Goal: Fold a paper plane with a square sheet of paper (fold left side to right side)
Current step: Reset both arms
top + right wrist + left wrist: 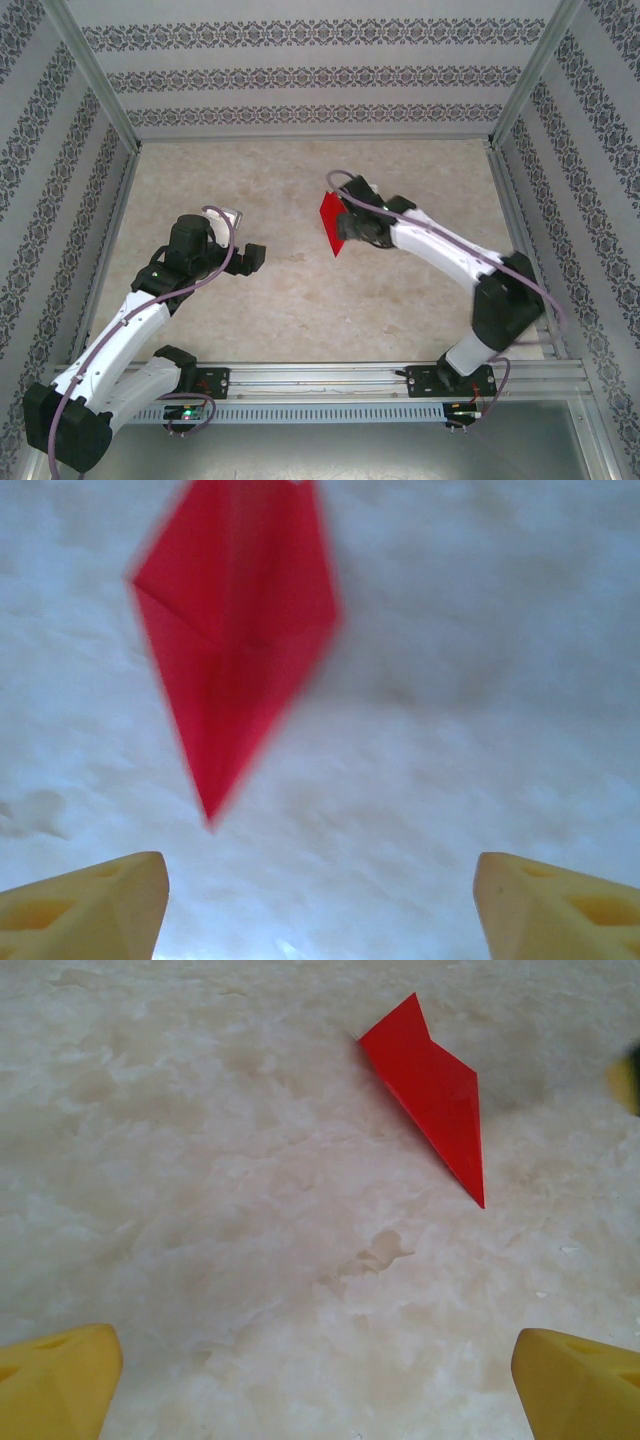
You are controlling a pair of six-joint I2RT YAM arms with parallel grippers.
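Note:
The square sheet of paper is folded into a small red paper plane (332, 225), a narrow pointed dart with a notched wide end. It sits mid-table just left of my right gripper (347, 228). In the right wrist view the paper plane (235, 630) is blurred and lies ahead of the yellow fingertips (110, 900), outside the wide gap; the right gripper (320, 885) is open and holds nothing. My left gripper (254, 258) is farther left, apart from the plane. In the left wrist view the left gripper (315, 1370) is open over bare table, with the paper plane (435, 1095) well ahead.
The marbled beige table (300, 300) is boxed in by patterned walls with metal frame posts (95, 80). A metal rail (320, 378) runs along the near edge by the arm bases.

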